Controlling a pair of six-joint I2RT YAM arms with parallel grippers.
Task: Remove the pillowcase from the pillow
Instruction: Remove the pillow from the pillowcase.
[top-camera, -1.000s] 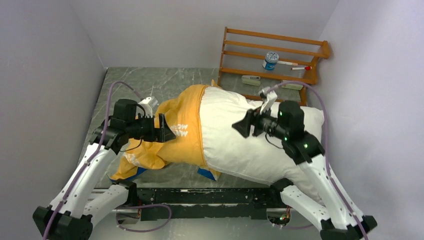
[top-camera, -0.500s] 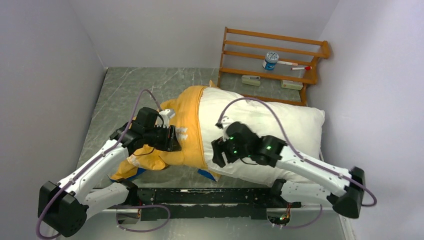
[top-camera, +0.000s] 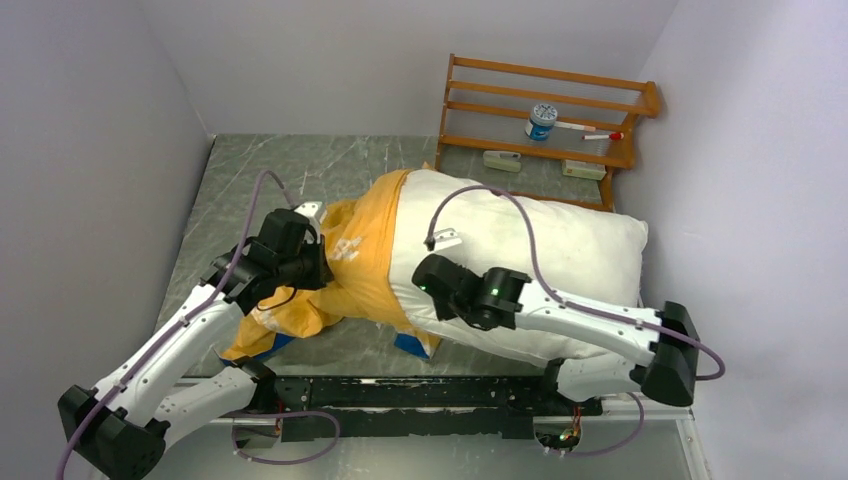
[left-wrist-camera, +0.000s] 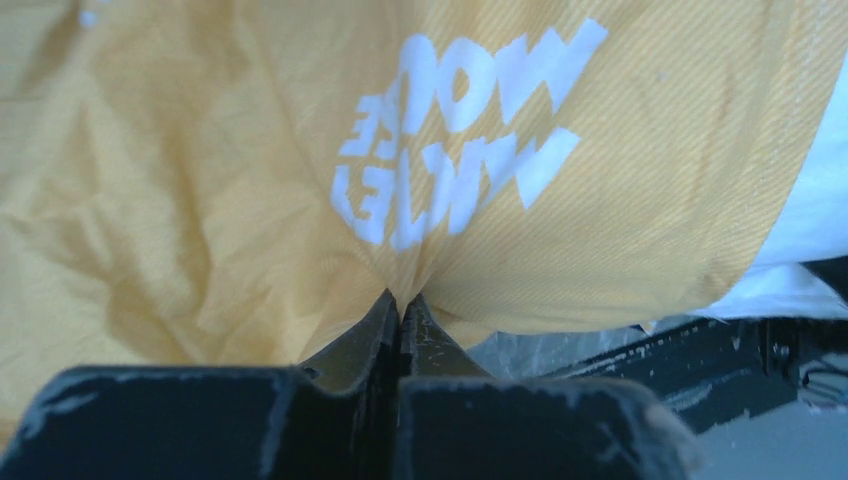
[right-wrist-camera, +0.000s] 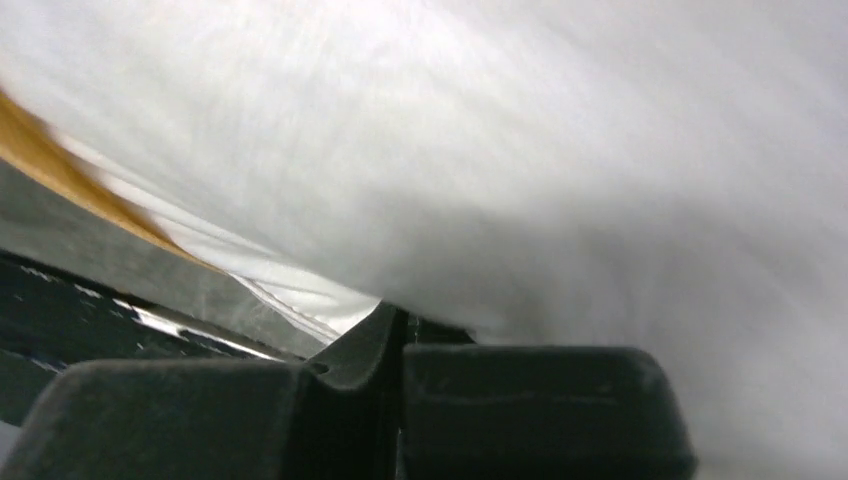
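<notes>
Left wrist — pillowcase (left-wrist-camera: 200, 150) fold inside left gripper (left-wrist-camera: 400, 298)

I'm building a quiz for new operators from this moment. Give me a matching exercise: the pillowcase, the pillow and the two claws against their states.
1. pillowcase
2. pillow
3. left claw
4. right claw

A. shut on white fabric
B. orange side out, bunched over one end
C. shut on orange fabric
D. white, mostly bare

Pairs: 1-B, 2-D, 3-C, 4-A
</notes>
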